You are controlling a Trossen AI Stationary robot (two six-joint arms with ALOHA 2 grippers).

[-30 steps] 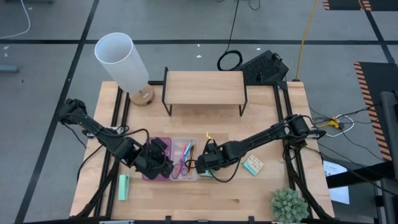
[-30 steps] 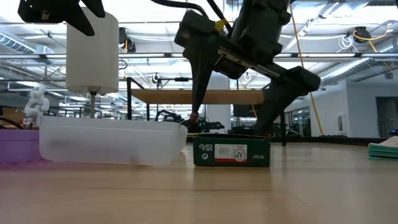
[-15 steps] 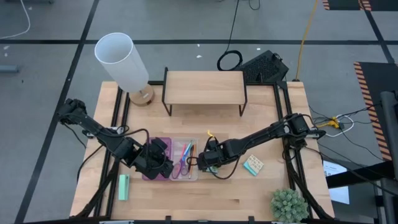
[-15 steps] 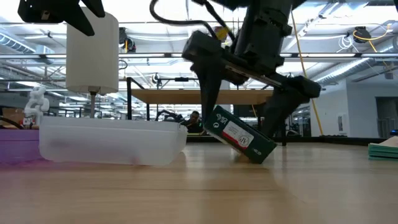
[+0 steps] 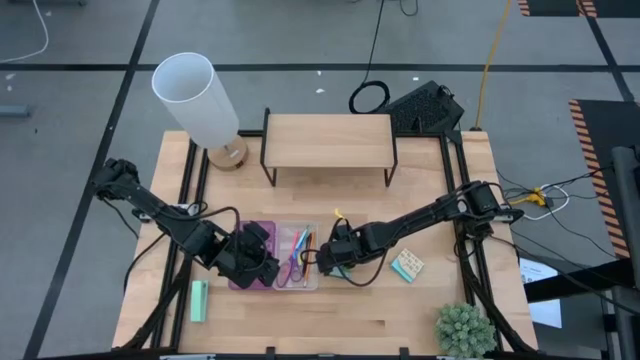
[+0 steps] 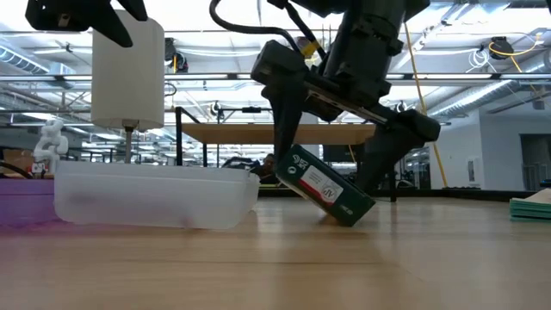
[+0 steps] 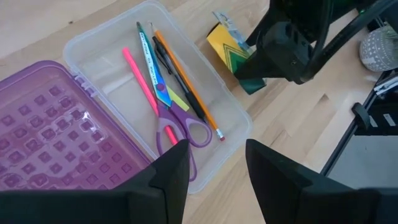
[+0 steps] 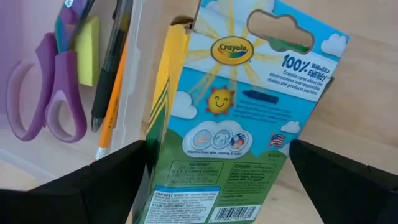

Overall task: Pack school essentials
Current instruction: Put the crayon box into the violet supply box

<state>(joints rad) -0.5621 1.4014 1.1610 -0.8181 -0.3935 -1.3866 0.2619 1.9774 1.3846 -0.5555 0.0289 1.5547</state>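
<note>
Right pincer (image 6: 331, 185) open around the green-blue cardboard crayon packet (image 6: 325, 186), tilted with one corner on the wooden tabletop (image 5: 330, 320), just beside the clear plastic tray (image 5: 297, 283). Left pincer (image 7: 214, 177) open above the purple-blue scissors (image 7: 176, 122), orange pencil (image 7: 186, 87) and black pen (image 7: 180, 84) in that tray.

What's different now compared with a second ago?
The right gripper has come down around the green crayon box and tipped it up: it lay flat, now one end is off the table, leaning toward the clear tray. The left gripper, tray contents and pad stayed put.
</note>
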